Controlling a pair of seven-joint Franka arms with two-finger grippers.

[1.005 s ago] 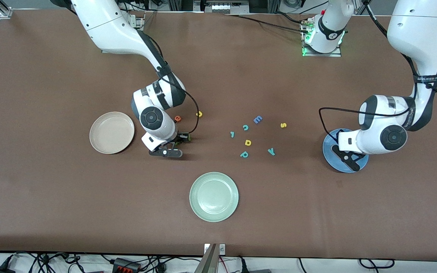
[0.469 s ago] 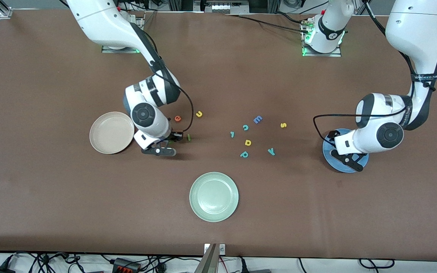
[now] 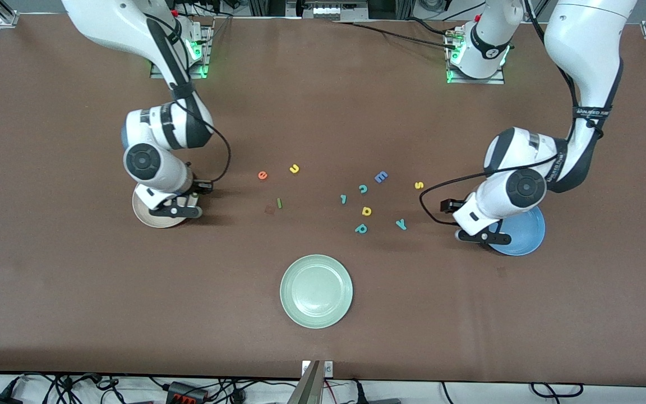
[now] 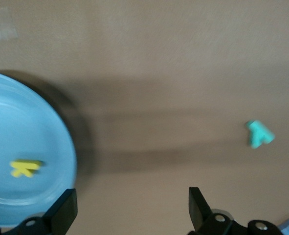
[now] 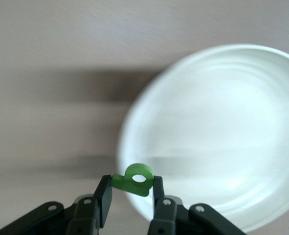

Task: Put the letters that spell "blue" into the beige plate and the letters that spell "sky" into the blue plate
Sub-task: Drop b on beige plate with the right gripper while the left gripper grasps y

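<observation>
Done so far: yellow k (image 4: 25, 168) in the blue plate (image 3: 525, 235). Right gripper (image 5: 129, 196) clenched on green b (image 5: 134, 178) over beige plate (image 3: 146, 216); left gripper (image 4: 129, 210) released, at blue plate's rim. Left on the table: e (image 3: 263, 175), u (image 3: 294, 168), l (image 3: 279, 203), s (image 3: 419, 184), y (image 3: 401, 224) and other letters.

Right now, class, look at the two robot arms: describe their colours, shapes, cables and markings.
Both arms have glossy white rounded shells with dark grey bands and round dark joint caps. A thin black cable loops beside each wrist. The left gripper and right gripper are black with two flat jaws. Dark bands on the forearms carry small white lettering. Green lights glow at the bases.
</observation>
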